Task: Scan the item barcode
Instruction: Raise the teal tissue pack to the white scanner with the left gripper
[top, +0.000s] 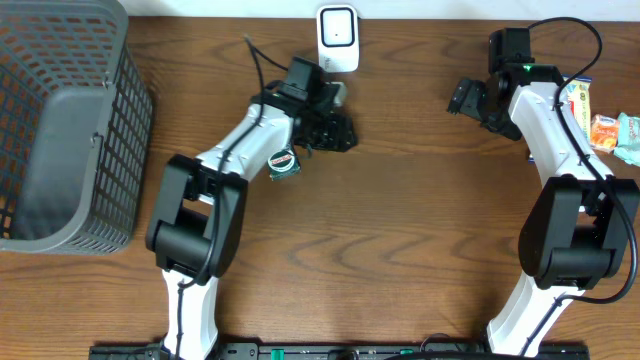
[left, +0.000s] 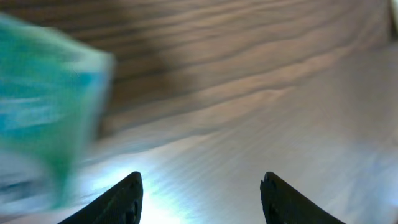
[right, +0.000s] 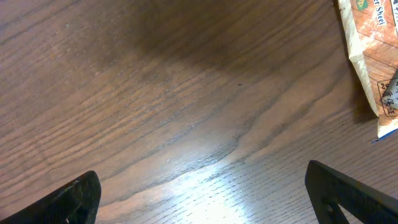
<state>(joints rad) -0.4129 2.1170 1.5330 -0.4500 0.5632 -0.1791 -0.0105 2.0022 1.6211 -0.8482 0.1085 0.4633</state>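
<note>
The item is a small green packet (top: 284, 162) lying on the wooden table beside my left arm. A blurred green shape (left: 43, 106) fills the left of the left wrist view, outside the fingers. My left gripper (top: 340, 128) (left: 200, 186) hovers just below the white barcode scanner (top: 338, 38), open, with only bare table between its fingers. At the back right, my right gripper (top: 465, 97) (right: 202, 193) is wide open and holds nothing.
A grey mesh basket (top: 60, 130) stands at the left edge. Several snack packets (top: 603, 128) lie at the right edge, and one orange-printed pack (right: 370, 56) shows in the right wrist view.
</note>
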